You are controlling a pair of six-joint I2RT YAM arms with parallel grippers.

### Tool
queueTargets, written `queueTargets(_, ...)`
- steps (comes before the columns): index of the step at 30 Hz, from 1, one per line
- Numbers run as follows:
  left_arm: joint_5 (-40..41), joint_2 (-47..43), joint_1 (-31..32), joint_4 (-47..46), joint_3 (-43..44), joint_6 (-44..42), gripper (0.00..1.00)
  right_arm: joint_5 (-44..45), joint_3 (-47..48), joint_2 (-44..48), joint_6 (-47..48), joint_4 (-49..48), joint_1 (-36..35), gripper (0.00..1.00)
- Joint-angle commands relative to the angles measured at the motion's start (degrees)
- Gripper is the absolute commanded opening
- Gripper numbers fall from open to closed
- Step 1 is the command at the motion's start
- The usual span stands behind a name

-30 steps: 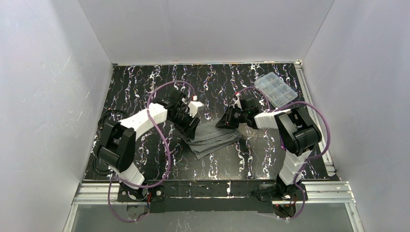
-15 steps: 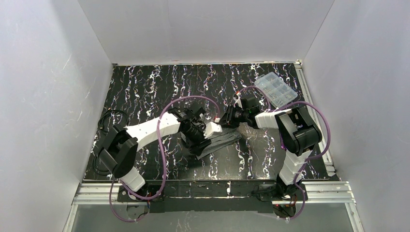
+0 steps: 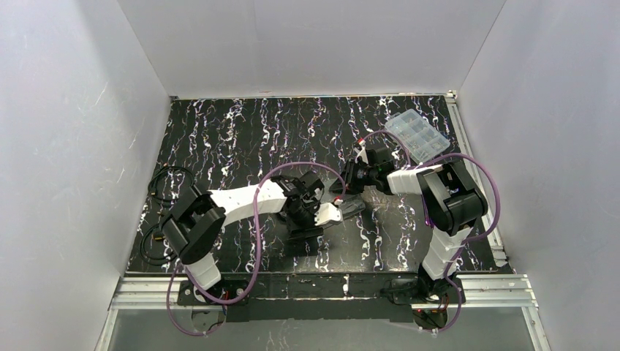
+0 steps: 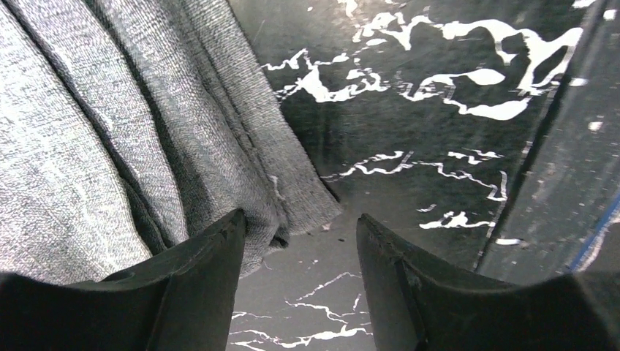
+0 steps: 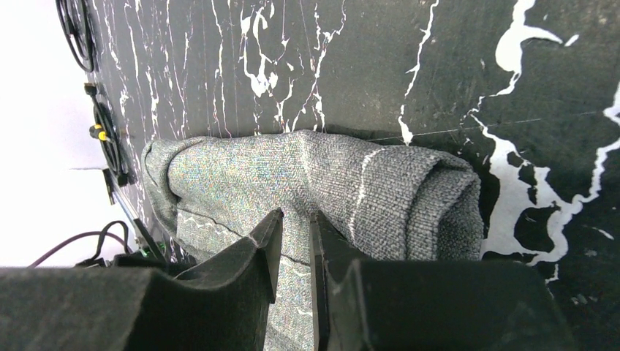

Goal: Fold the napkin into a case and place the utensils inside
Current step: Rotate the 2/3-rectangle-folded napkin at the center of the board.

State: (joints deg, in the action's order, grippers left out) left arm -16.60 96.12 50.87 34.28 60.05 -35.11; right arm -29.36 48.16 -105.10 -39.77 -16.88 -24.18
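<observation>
**Top view:** fixed above and behind the arm bases (image 3: 208, 289), looking down over the whole desk (image 3: 219, 124).
**Left wrist view:** close over the desk, past the left claw (image 4: 300, 223) toward the napkin (image 4: 110, 146) edge.
**Right wrist view:** equally close on the same napkin.

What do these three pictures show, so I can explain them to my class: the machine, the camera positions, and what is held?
Two white robot arms stand bolted to a marbled black table. One picture looks down from above; the other two come from cameras on each wrist, so you see black fingers at the bottom. A grey napkin, folded into layers, lies in the middle, and a clear plastic box sits far right. The right gripper pinches a napkin fold. The left gripper stands open at the napkin's corner. A utensil partly shows beneath the right arm.
</observation>
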Motion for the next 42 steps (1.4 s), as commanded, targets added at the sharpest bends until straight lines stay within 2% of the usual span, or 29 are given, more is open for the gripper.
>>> queueTargets(1, 3.4, 2.73, 0.06, 0.37, 1.08, 0.08, 0.56, -0.15, -0.61, 1.25, 1.46, 0.1, 0.66, 0.29)
queueTargets(7, 2.93, 3.55, 0.67, 0.08, 0.6, 1.28, 0.55, 0.39, -1.04, 1.95, 1.81, 0.7, 0.76, 0.29)
queueTargets(16, 11.85, 5.99, 2.27, -3.39, -2.72, -0.58, 0.31, 3.61, -2.83, 4.77, 3.69, 2.68, 0.75, 0.28)
queueTargets(20, 14.52, 4.32, 3.12, -4.63, -4.35, -2.39, 0.25, 5.29, -4.53, 6.74, 4.01, 2.56, 0.73, 0.27)
queueTargets(24, 18.78, 1.84, 3.25, -6.11, -6.98, -5.54, 0.02, 6.48, -6.64, 8.26, 3.75, 2.65, 0.77, 0.27)
queueTargets(25, 19.15, 0.44, 3.18, -6.56, -8.01, -7.0, 0.0, 6.83, -7.51, 8.82, 3.7, 2.65, 0.76, 0.27)
queueTargets(29, 13.72, -8.18, 2.27, -7.17, -13.41, -14.94, 0.0, 7.77, -11.24, 11.68, 3.39, 2.91, 0.67, 0.26)
queueTargets(33, 7.86, -9.41, -0.51, -1.99, -11.79, -16.36, 0.0, 7.37, -14.87, 17.3, 3.87, 2.69, 0.39, 0.28)
queueTargets(35, 3.24, -8.7, -2.89, 0.13, -9.72, -16.35, 0.0, 6.43, -15.79, 21.7, 6.06, 0.57, 0.26, 0.34)
queueTargets(37, -2.24, -6.96, -5.36, 3.86, -6.61, -15.77, 0.0, 5.5, -17.45, 26.38, 8.84, -5.65, -0.3, 0.4)
queueTargets(40, -6.9, -4.76, -7.09, 6.64, -3.39, -15.89, 0.0, 3.67, -20.58, 32.34, 16.35, -17.03, -3.88, 0.5)
queueTargets(42, -8.99, -3.89, -7.77, 7.31, -2.3, -16.27, 0.0, 5.25, -21.5, 35.07, 22.97, -19.39, -7.66, 0.61)
